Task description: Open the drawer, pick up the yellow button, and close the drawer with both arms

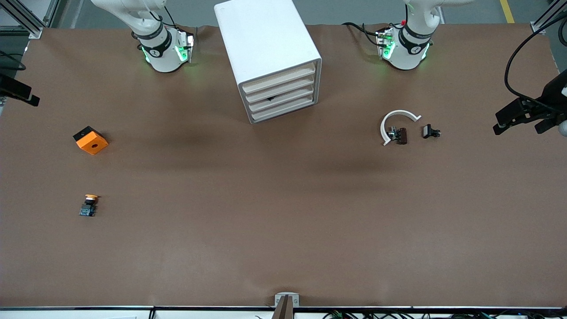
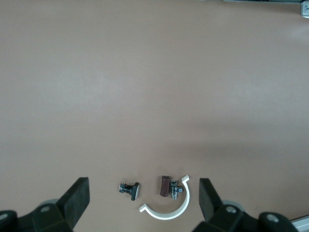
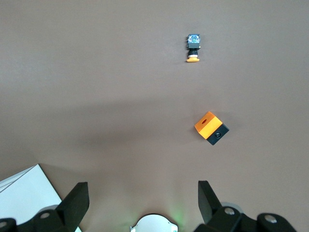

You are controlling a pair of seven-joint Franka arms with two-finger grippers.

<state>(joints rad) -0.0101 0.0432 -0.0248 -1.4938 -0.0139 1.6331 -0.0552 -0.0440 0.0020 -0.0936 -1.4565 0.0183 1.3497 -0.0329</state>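
The white cabinet (image 1: pixel 270 53) stands at the table's edge between the two arm bases, and all of its drawers (image 1: pixel 281 98) are pushed in. One drawer front has a small dark mark. The button (image 1: pixel 88 205) lies on the table toward the right arm's end, nearer to the front camera than the orange block. It also shows in the right wrist view (image 3: pixel 193 48). My right gripper (image 3: pixel 143 193) is open and empty, high over the table by its own base. My left gripper (image 2: pixel 143 193) is open and empty, high over the white ring. Both grippers show in the front view.
An orange square block (image 1: pixel 91 140) with a black hole lies toward the right arm's end. A white ring (image 1: pixel 395 122) and small black clips (image 1: pixel 430 131) lie toward the left arm's end. Black grippers stick in at both side edges (image 1: pixel 527 113).
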